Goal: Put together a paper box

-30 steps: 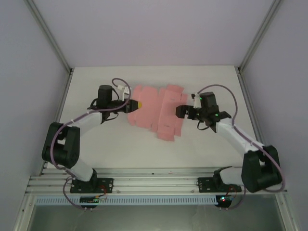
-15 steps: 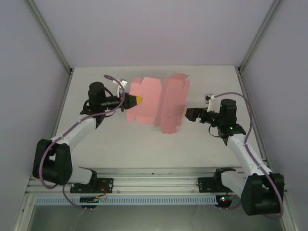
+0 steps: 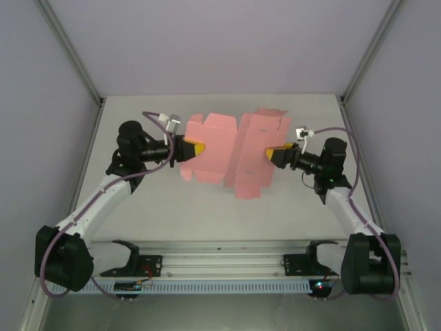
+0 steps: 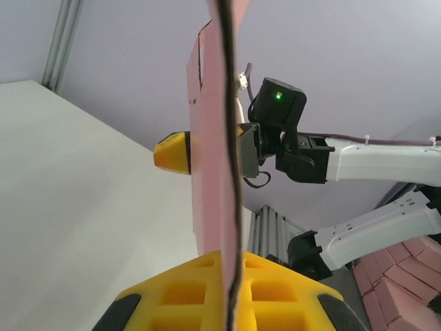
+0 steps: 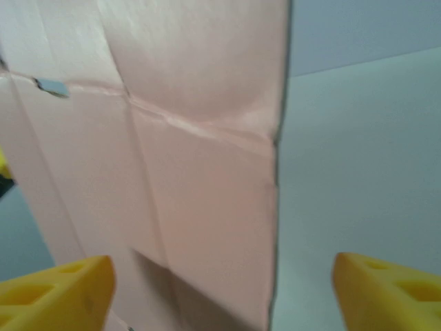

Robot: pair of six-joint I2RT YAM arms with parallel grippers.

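Pink card of the paper box, a largely flat die-cut sheet with no walls formed yet, hangs above the tabletop between two arms. The left hand pinches its left edge; the right hand stands wide astride the opposite edge, unclamped. Nearly all the folding looks undone.

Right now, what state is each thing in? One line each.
paper box: flat unfolded sheet, creased, not yet folded into a box, held at its left edge.
left gripper: jaws shut on the paper box.
right gripper: jaws open, one on either side of the paper box's right edge, not clamped.
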